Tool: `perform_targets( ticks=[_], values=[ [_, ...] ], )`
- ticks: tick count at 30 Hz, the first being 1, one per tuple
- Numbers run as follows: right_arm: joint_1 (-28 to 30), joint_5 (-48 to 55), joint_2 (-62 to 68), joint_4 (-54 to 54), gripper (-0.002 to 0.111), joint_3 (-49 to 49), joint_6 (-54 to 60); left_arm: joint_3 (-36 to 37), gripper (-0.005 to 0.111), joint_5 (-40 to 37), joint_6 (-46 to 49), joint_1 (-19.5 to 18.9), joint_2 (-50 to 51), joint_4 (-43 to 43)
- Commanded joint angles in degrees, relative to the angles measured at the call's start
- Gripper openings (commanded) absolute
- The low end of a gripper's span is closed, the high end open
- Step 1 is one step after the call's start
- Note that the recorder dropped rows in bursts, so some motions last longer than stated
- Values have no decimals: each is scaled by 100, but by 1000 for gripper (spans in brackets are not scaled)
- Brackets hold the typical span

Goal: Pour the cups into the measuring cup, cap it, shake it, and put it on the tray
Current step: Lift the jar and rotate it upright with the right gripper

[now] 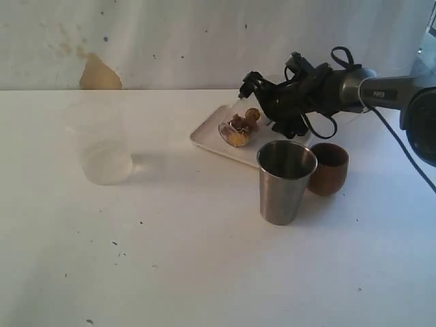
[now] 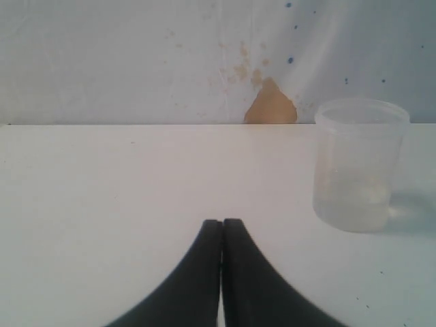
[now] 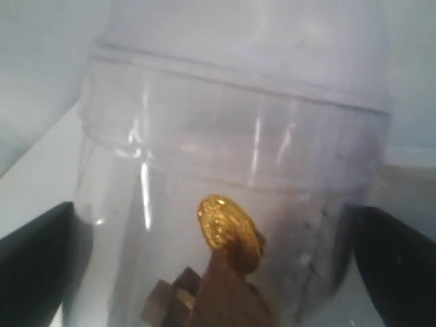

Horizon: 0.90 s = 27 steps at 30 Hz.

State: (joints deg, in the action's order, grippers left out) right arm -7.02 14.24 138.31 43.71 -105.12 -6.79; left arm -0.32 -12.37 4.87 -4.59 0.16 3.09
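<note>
My right gripper (image 1: 262, 109) is open around the clear measuring cup (image 1: 238, 126), which rests tilted steeply on the white tray (image 1: 206, 134). Brown chunks and gold pieces lie inside it. In the right wrist view the measuring cup (image 3: 231, 157) fills the frame between the two dark fingers (image 3: 37, 262), and a gold piece (image 3: 228, 228) shows through its wall. The steel tumbler (image 1: 286, 180) stands upright in front of the tray, with the wooden cup (image 1: 329, 168) just to its right. My left gripper (image 2: 221, 221) is shut on nothing, well above the table.
A frosted plastic cup (image 1: 102, 146) stands upright at the left of the table, and it is also in the left wrist view as the frosted cup (image 2: 357, 167). A white wall with a tan stain (image 1: 100, 73) backs the table.
</note>
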Motion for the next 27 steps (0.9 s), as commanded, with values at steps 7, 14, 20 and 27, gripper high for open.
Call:
perform_targets(
  ticks=[7,14,20,27],
  values=[
    [9,-78,148,58,98,-46,16,32,1,72,-9,-22,-16,-17],
    [9,185,56,24,9,-46,161,32,1,72,-9,-22,-16,-17],
    [9,186,-257,24,0,-46,820,32,1,72,-9,-22,-16,-17],
    [-56,-196,-880,13,0,-46,1758,32,1,72,-9,-22,-16,-17]
  ],
)
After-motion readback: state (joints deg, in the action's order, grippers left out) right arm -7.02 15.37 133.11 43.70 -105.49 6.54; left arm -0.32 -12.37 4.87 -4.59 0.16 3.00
